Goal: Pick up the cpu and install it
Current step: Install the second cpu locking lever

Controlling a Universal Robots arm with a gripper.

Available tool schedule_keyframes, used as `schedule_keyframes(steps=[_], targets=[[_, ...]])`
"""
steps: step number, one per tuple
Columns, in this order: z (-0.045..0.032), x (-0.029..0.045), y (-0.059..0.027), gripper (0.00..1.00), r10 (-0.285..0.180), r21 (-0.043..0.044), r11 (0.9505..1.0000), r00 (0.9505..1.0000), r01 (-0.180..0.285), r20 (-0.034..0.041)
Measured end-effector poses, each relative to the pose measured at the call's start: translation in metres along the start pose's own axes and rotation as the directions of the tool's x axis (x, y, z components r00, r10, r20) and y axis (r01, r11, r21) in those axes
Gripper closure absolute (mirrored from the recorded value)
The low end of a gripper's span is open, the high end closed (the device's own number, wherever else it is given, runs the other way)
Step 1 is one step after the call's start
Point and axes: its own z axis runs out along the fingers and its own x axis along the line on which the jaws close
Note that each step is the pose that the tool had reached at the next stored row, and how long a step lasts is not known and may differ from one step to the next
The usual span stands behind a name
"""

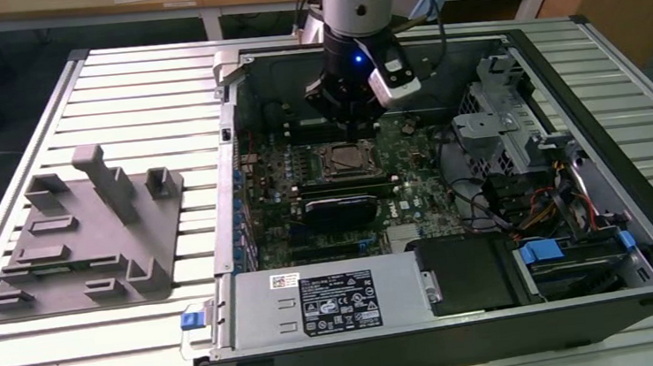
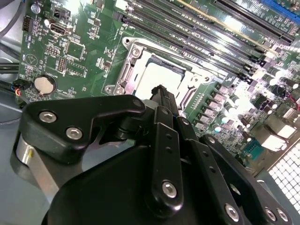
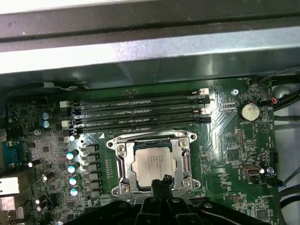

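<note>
CPU [image 3: 153, 162] lies in the socket frame [image 3: 123, 165], tool [image 3: 159, 183] poised at its edge. Tool's grip state: shut, holding nothing. Judgement: confirm the chip sits flat and square within the frame.

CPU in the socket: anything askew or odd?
Nothing stands out. The silver-grey square cpu lies flat and square inside the metal-framed socket on the green motherboard. The black gripper sits just above the chip's edge.
</note>
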Motion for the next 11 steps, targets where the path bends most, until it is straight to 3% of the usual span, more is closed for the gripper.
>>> schedule_keyframes(steps=[11], targets=[[0.0003, -0.0008, -0.0080, 0.89, 0.000, 0.0001, 1.0000, 1.0000, 0.000, -0.0001]])
